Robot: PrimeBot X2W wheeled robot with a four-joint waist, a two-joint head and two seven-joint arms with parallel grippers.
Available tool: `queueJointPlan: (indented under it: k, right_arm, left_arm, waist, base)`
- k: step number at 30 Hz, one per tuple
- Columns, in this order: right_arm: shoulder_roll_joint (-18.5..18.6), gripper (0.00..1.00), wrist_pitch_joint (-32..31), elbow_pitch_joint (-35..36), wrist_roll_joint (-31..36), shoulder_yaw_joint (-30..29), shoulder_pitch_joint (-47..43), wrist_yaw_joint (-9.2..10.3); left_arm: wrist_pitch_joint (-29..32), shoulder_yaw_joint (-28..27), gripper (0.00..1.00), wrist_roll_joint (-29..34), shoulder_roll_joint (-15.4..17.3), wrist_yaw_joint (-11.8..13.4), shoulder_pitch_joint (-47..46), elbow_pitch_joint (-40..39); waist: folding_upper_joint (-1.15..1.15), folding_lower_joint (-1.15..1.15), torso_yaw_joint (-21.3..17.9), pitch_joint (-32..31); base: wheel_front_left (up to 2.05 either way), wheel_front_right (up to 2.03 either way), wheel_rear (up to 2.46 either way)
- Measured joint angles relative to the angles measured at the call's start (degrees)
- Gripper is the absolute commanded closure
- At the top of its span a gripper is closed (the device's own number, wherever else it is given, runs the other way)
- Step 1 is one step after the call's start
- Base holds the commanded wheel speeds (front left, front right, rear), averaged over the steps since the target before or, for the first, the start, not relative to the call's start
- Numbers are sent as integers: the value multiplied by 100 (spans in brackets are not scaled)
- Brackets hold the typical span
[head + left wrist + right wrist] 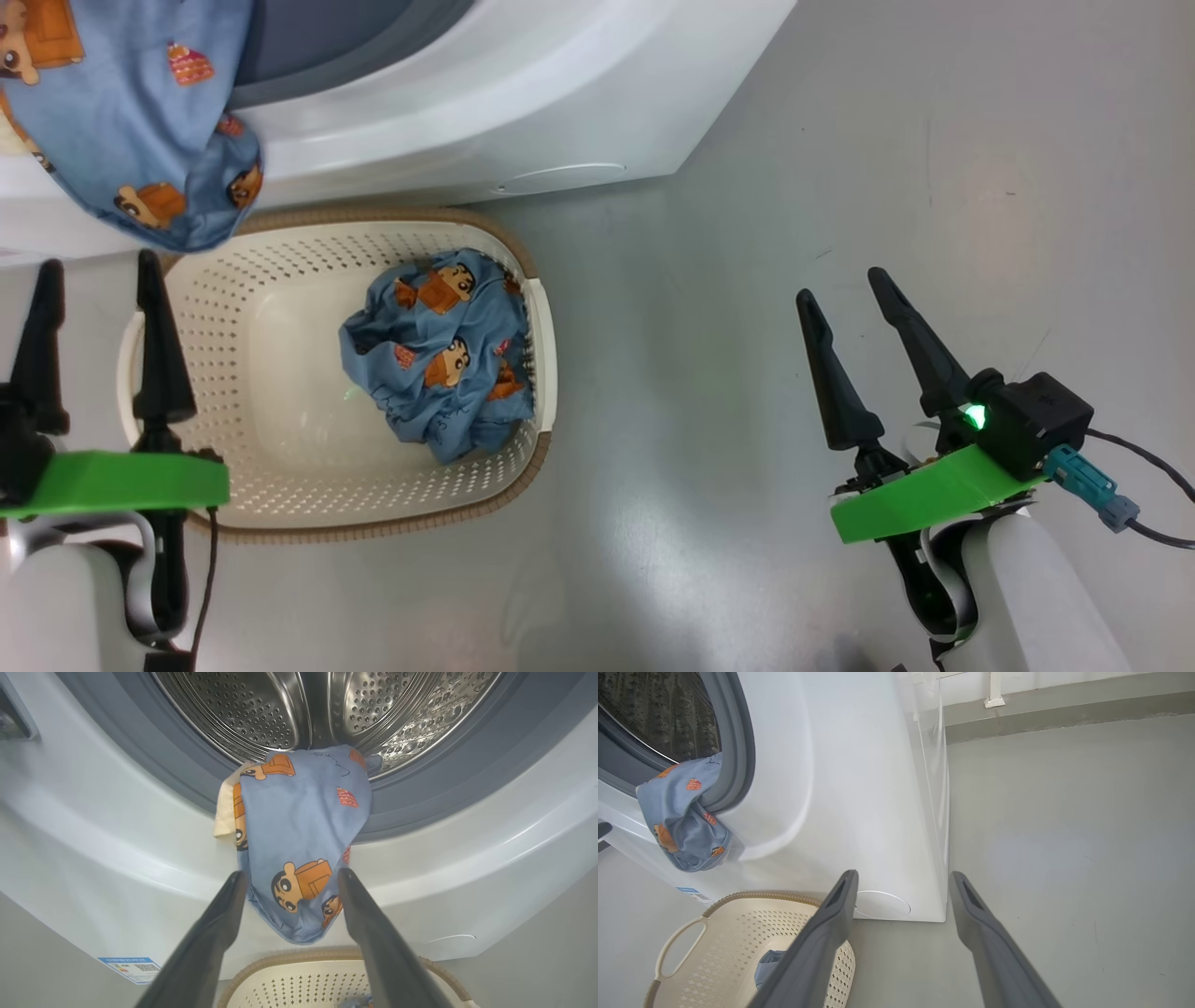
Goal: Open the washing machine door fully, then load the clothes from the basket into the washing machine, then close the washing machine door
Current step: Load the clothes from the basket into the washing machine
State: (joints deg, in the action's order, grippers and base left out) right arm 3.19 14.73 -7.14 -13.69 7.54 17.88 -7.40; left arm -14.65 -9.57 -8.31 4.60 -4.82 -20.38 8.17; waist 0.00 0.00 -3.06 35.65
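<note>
Nearest, over the left end of the basket (546,345): left gripper (99,261), released, fingers spread wide, nothing held, no contact seen. Well to the right of the basket, over bare grey floor (728,280): right gripper (840,284), likewise released, fingers wide apart, empty, touching nothing. Inside the basket, against its right wall: crumpled blue garment (439,355) printed with orange-brown cartoon figures. Directly behind the basket, touching its rear rim or just short of it, cannot tell which: washing machine (523,112), white, drum opening uncovered. Above the basket's rear left: hanging blue garment (303,849), same print, draped out of the opening across the grey-blue seal (154,751) and down the white front, lower end just above the basket's woven-look rim, in line with the gap between the left fingers but apart from them. Tucked behind that garment's left edge, at the seal: cream garment (224,812), only a strip showing. Low on the machine front, beside the basket's rear left: blue label sticker (133,968). Farthest from the basket: steel perforated drum (243,709).
</note>
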Motion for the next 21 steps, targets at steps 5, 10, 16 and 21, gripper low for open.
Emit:
queueJointPlan:
  k: [5, 10, 16, 21]
  right_arm:
    - [1, 0, 0, -7, 0, 2, -1, 0]
    - [1, 0, 0, -12, 0, 2, -1, 0]
    - [1, 0, 0, -24, 1, 2, -1, 0]
    - [1, 0, 0, -27, 1, 4, -1, 0]
  left_arm:
    - [0, 2, 0, 27, -16, -8, 109, 8]
    - [0, -14, 0, 35, -79, -5, 283, 9]
    - [1, -30, 0, 27, -107, -7, 402, 62]
    - [1, 19, 0, 36, -157, -48, 432, 166]
  waist:
    - [0, 0, 4, -9]
    - [0, 0, 3, -15]
    - [0, 0, 23, -24]
    - [0, 0, 33, -16]
  base:
    - [0, 0, 0]
    - [0, 0, 0]
    - [0, 0, 0]
    - [0, 0, 0]
